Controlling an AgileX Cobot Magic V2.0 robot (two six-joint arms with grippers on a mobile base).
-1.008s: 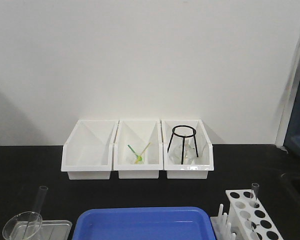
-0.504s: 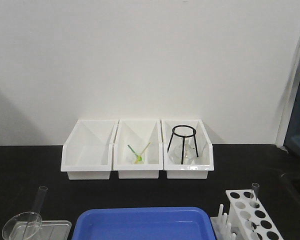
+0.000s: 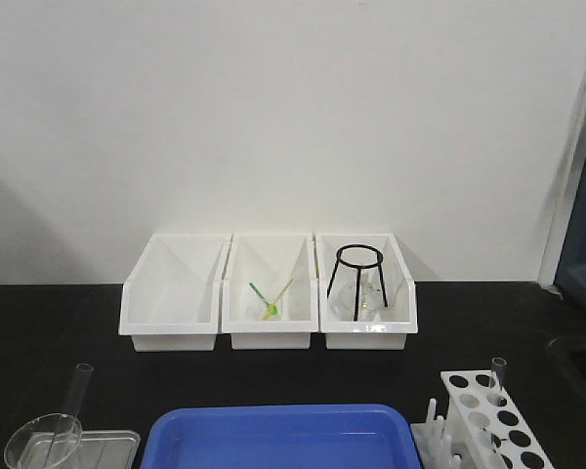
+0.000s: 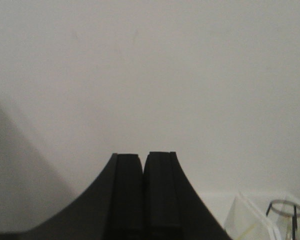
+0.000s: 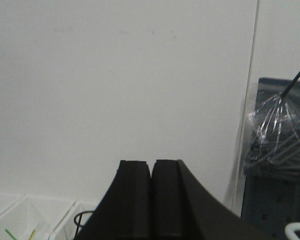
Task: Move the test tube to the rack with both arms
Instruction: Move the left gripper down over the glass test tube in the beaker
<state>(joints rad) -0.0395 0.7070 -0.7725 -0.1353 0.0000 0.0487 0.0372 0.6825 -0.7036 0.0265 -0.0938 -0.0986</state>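
In the front view a slim clear test tube (image 3: 77,389) leans in a glass beaker (image 3: 42,443) at the lower left. A second clear tube (image 3: 496,375) stands upright in the white rack (image 3: 469,386) at the lower right. Neither arm shows in the front view. In the left wrist view my left gripper (image 4: 142,159) is shut, its black fingers pressed together with nothing between them, pointing at the pale wall. In the right wrist view my right gripper (image 5: 151,164) is likewise shut and empty, also facing the wall.
Three white bins (image 3: 171,330) stand in a row at the back of the black table; the right one holds a black wire tripod (image 3: 357,278) and glassware. A blue tray (image 3: 273,430) lies front centre. A metal tray (image 3: 112,442) sits under the beaker.
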